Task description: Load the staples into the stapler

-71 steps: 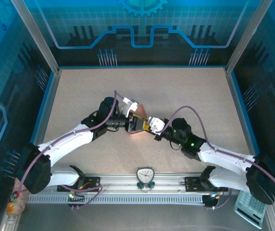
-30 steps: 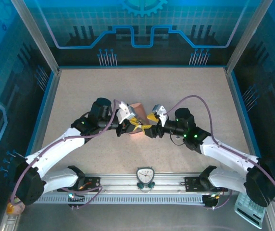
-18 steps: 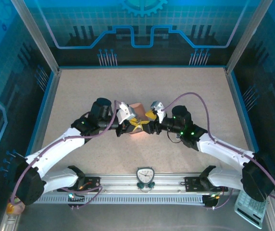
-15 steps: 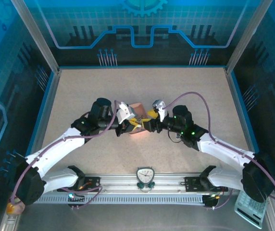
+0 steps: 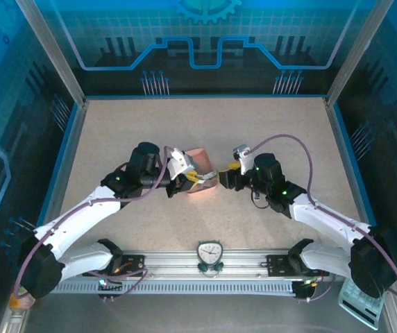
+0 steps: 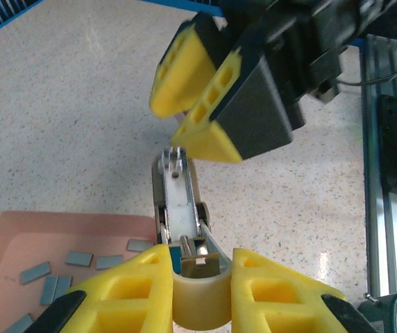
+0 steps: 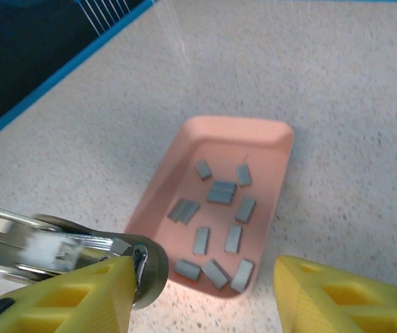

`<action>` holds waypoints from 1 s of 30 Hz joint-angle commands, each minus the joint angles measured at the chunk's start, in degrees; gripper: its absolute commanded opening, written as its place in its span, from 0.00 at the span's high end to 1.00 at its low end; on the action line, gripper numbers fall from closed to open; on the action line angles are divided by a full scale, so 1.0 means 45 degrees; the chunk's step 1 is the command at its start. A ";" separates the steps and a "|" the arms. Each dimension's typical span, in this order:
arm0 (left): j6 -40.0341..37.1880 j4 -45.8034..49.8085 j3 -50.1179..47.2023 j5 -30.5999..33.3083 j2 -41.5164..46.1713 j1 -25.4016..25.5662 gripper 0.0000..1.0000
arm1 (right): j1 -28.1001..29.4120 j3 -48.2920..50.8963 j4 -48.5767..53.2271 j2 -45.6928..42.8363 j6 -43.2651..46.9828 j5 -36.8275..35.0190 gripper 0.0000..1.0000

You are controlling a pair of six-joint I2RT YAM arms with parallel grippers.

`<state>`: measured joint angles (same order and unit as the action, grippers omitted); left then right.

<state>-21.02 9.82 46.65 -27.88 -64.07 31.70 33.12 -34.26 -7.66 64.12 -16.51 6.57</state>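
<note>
Left wrist view: left jaws clamp the stapler (image 6: pixel 178 208); right jaws part-open, empty.

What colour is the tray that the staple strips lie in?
Plain salmon pink; the tray shows best in the right wrist view.

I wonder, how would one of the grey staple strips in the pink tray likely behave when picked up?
The staple strips look small, thin and flat, so one is probably very light and awkward to pinch off the tray floor. They lie loose at mixed angles, so a nudge would likely slide one, not roll it.
</note>
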 commanded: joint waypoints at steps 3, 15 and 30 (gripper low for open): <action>-0.0196 -0.0450 -0.0245 -0.0560 0.0479 0.0103 0.94 | -0.0204 0.0502 0.0667 -0.0177 -0.0227 0.0129 0.44; -0.0578 -0.0412 -0.0434 -0.0562 0.0605 0.0103 0.94 | -0.0251 0.0530 0.1951 -0.2455 0.2525 0.0394 0.46; -0.3459 -0.1180 -0.1803 -0.2052 0.1118 0.0094 0.97 | 0.1160 -0.2953 0.6480 -0.1450 1.2691 0.2289 0.50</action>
<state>-31.53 7.11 40.34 -33.52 -61.10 31.88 35.99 -44.82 15.11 54.63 27.99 14.85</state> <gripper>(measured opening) 0.187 0.499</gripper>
